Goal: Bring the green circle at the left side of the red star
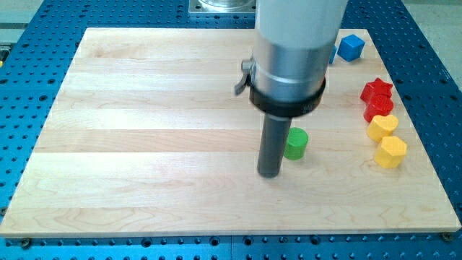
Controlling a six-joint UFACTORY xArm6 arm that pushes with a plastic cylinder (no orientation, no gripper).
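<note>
My tip rests on the wooden worktop just beside the green circle, at about its 8 o'clock; whether they touch I cannot tell, and the rod carries no hand to open or close. The red star lies well apart at the circle's 2 o'clock, with a second red block, a yellow heart and a yellow hexagon lined up toward its 6 o'clock. A blue cube sits at the star's 11 o'clock.

A blue cube sits near the wooden board's top right corner; a second red block lies by the right edge; a yellow heart touches it below; a yellow hexagon follows; a blue perforated table surrounds the board.
</note>
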